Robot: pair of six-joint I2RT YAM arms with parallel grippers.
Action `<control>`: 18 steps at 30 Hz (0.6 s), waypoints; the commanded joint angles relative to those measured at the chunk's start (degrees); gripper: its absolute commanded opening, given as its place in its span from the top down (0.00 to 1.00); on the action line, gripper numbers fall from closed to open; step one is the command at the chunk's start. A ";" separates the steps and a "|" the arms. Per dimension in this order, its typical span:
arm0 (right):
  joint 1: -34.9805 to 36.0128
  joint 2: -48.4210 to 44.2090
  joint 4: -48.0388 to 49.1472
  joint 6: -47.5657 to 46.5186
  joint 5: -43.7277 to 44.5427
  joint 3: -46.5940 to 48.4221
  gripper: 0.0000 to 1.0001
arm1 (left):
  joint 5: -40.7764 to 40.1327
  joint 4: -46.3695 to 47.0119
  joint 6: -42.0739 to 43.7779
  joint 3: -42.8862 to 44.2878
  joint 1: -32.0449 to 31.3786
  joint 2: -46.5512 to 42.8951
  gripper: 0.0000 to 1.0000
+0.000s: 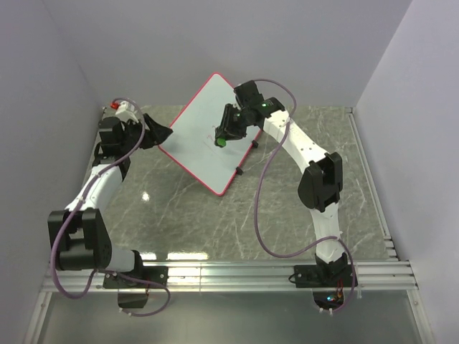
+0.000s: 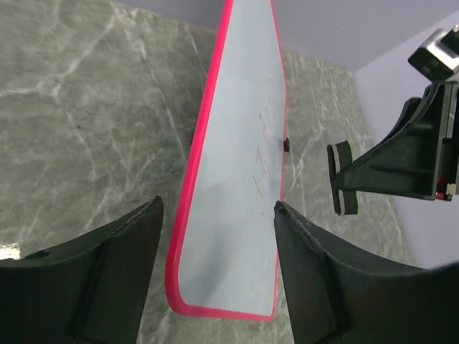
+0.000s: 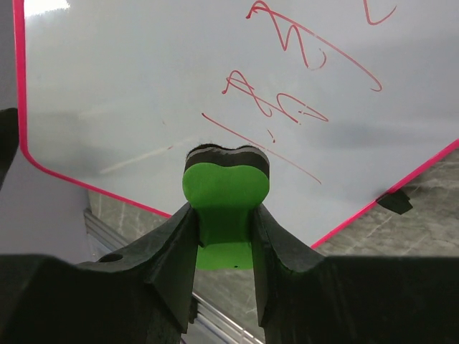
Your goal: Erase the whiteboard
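Because the whiteboard (image 1: 197, 132) looks thin, stiff and light, with a smooth face that could slip, I think it is best held by its pink rim. It sits tilted up over the surface (image 1: 179, 222), in the upper middle of the top view. The left fingers (image 2: 115, 272) are apart, one on each side of its near corner, not yet pinching. The right fingers (image 3: 165, 265) squeeze a soft green eraser (image 3: 226, 186) just off the board, by the red scribbles (image 3: 287, 107).

Flat white rectangular whiteboard (image 1: 193, 140): pink-red rim, faint red scribbles. Squishy foam eraser block (image 3: 226, 190) bright green. Stone worktop (image 1: 215, 229) grey, white-veined marble.
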 commanded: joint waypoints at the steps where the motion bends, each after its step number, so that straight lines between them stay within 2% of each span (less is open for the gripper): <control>1: -0.27 -2.13 -0.30 -1.27 0.22 1.84 1.00 | 7.98 5.26 -0.87 0.23 0.34 2.27 0.31; 3: -0.35 -1.78 -0.21 -0.83 0.13 1.84 1.00 | 11.49 6.67 -1.05 1.11 0.34 4.46 0.32; 9: -0.18 -0.90 0.49 0.22 1.28 3.07 1.00 | 12.74 5.97 0.18 2.52 0.34 8.60 0.44; 12: 0.08 0.94 3.02 1.54 1.54 4.21 1.00 | 13.18 5.88 0.80 2.78 0.42 9.83 0.57; 18: 1.22 4.46 6.46 4.00 5.31 6.23 1.00 | 14.41 4.22 2.11 3.92 0.34 11.68 0.72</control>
